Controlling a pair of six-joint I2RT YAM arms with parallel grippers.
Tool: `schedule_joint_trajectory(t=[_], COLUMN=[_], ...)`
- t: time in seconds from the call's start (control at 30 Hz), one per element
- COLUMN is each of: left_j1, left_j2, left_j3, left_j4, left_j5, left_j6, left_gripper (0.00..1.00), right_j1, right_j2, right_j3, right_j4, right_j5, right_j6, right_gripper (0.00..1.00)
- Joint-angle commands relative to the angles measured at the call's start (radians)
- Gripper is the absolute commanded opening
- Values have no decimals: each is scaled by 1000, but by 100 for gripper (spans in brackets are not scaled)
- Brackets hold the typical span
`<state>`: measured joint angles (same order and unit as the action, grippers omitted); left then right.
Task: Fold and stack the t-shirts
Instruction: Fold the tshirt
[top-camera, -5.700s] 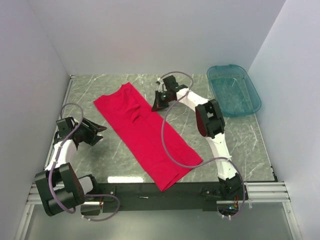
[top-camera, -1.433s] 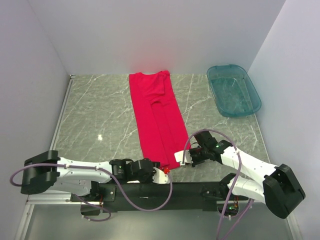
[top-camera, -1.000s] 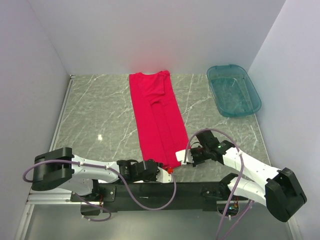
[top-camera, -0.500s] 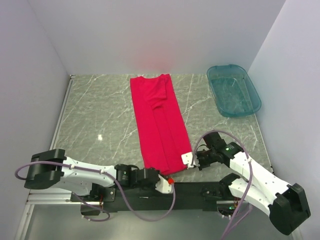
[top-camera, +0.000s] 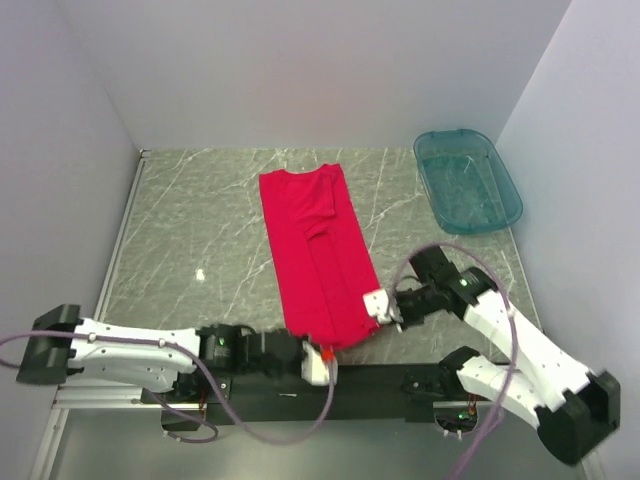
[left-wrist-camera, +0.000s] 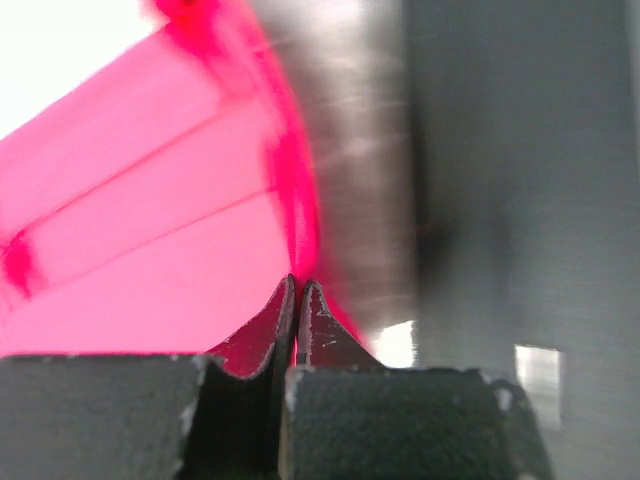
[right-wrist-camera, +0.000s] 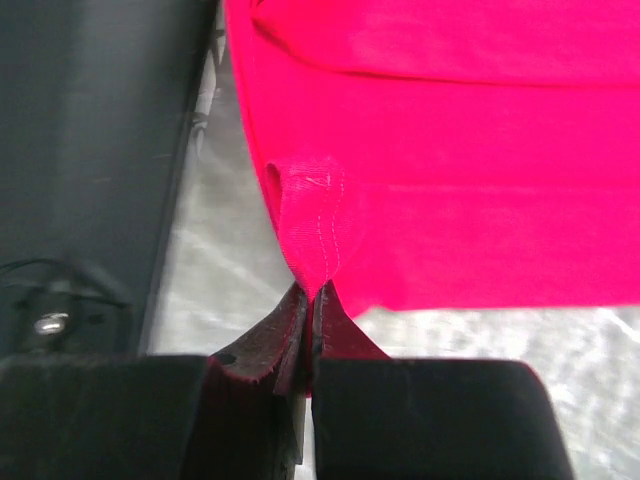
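The right gripper (right-wrist-camera: 312, 290) is closed tight on a small loop of stitched hem at the near right corner of the red t-shirt (right-wrist-camera: 450, 150). That corner is lifted slightly off the counter (top-camera: 200, 220). The left gripper (left-wrist-camera: 297, 287) is also fully closed. Red cloth sits right at its tips, so it seems to pinch the near left corner of the same hem, though the blurred wrist view leaves the bite itself unclear.

From those two corners the t-shirt runs away from the arms as one long narrow strip up the middle of the counter. Its sleeves are already turned in and its collar end lies toward the far wall.

The lengthwise fold looks done. What remains, by my reading, is bringing the held hem toward the collar for the crosswise fold, then stacking. No second shirt is in view. A teal basin (top-camera: 467, 180) stands well apart at the far right.
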<state>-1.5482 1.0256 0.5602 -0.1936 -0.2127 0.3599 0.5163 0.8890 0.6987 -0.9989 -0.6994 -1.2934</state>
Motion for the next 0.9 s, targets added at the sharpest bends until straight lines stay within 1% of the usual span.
schedule_joint_trajectory(t=[0.0, 0.03, 0.07, 0.1, 0.13, 0.17, 0.2, 0.23, 0.27, 0.3, 0.33, 0.37, 0.43, 0.57, 0.7, 0.87], left_j1=[222, 279, 378, 423, 468, 546, 583, 614, 678, 707, 733, 782, 819, 910, 945, 968], left_j2=[-45, -38, -26, 20, 51, 121, 157, 192, 223, 272, 292, 309, 346, 376, 421, 461], left_j3=[-32, -37, -40, -36, -19, -4, 36, 56, 75, 108, 124, 141, 181, 211, 221, 227], left_j4=[121, 156, 245, 281, 317, 359, 381, 399, 414, 443, 453, 456, 448, 447, 441, 457], left_j5=[24, 33, 44, 59, 94, 116, 134, 156, 170, 183, 191, 203, 223, 266, 314, 328], left_j6=[121, 145, 163, 195, 208, 217, 232, 240, 244, 251, 252, 255, 264, 271, 272, 269], left_gripper=[0, 1, 0, 1, 0, 1, 0, 0, 1, 1, 1, 1, 0, 1, 1, 1], right_j1=[-12, -27, -32, -41, -57, -68, -74, -82, -93, -96, -98, -99, -102, -105, -108, -108], right_j2=[152, 248, 298, 347, 438, 483, 526, 606, 645, 681, 743, 772, 845, 930, 981, 1021], right_j3=[126, 193, 228, 266, 339, 376, 415, 488, 525, 563, 597, 651, 723, 795, 831, 875], right_j4=[172, 195, 212, 223, 255, 273, 289, 319, 330, 335, 350, 362, 371, 387, 407, 411], right_j5=[73, 83, 87, 89, 90, 104, 112, 120, 147, 158, 172, 185, 213, 225, 233, 242], right_j6=[109, 118, 140, 163, 180, 219, 241, 259, 299, 310, 321, 351, 371, 411, 436, 451], right_gripper=[0, 0, 0, 0, 0, 0, 0, 0, 0, 0, 0, 0, 0, 0, 0, 0])
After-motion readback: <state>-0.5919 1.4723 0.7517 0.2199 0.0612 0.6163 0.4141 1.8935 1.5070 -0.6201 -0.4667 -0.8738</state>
